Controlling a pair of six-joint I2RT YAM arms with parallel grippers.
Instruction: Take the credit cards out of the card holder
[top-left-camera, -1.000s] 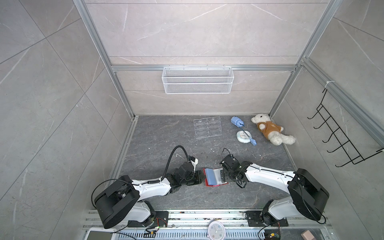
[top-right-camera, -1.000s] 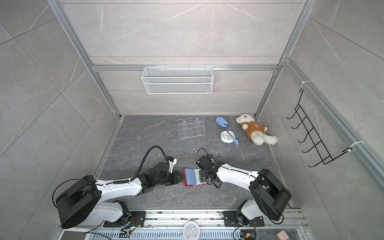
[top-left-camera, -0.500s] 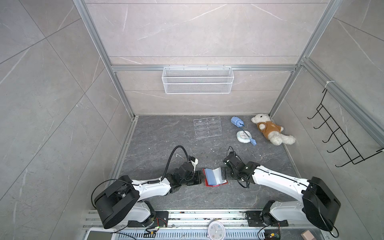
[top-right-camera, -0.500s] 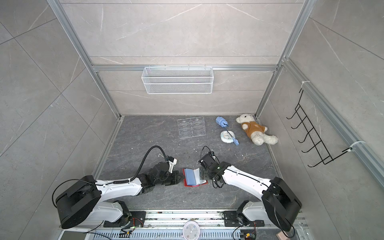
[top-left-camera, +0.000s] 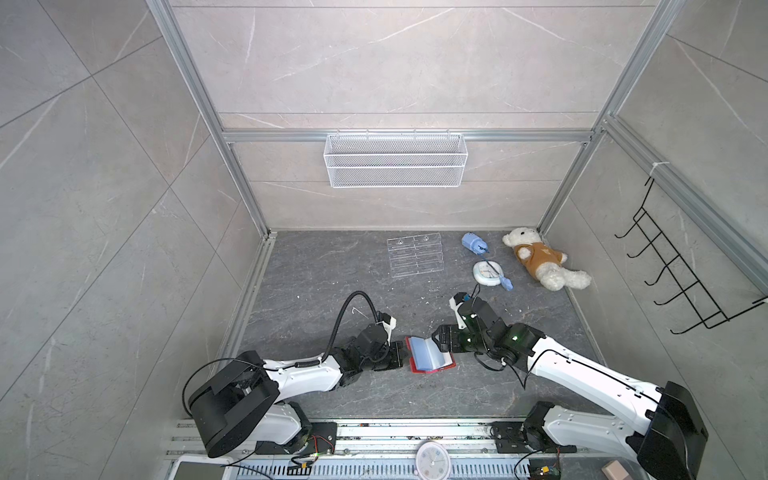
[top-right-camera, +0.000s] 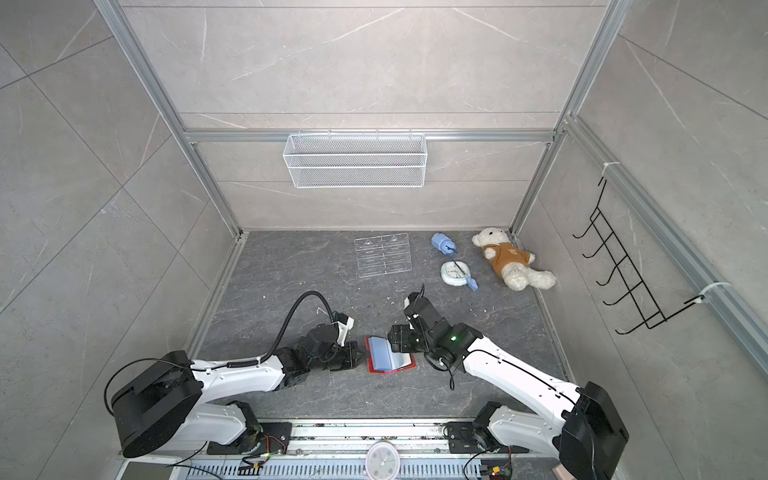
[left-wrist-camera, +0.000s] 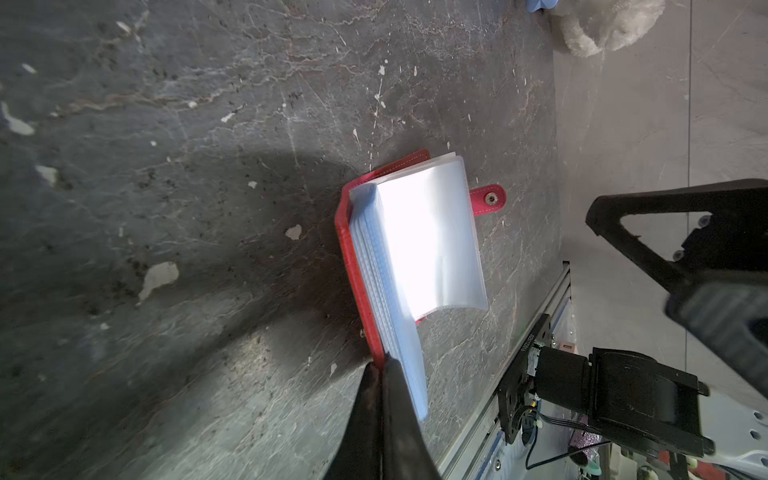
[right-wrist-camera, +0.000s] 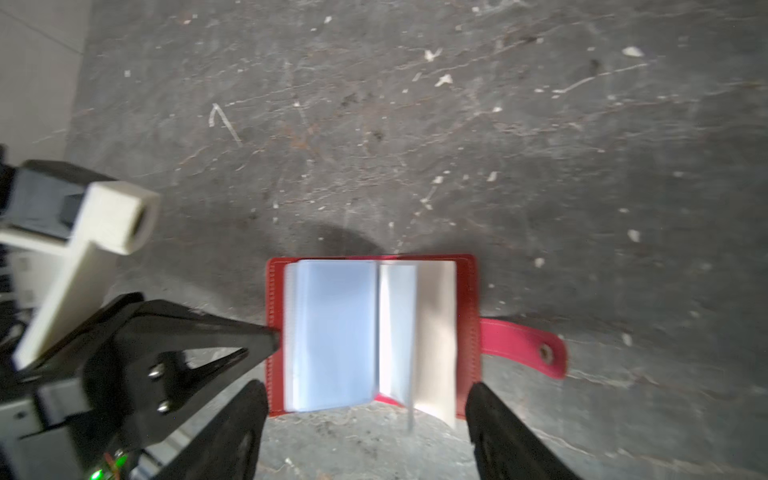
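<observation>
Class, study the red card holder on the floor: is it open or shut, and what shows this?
Open. The card holder lies spread cover-down, pale blue sleeves exposed, its snap tab unfastened alongside.

Both top views are bright, sharp, bowed at the edges. The card holder (left-wrist-camera: 415, 249) glares white in the left wrist view; the right wrist view is blurred.

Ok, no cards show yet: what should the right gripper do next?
Probably close on the raised clear sleeve of the red leather card holder and turn it over: the open right gripper straddles the holder, the shut left gripper meets its cover edge.
</observation>
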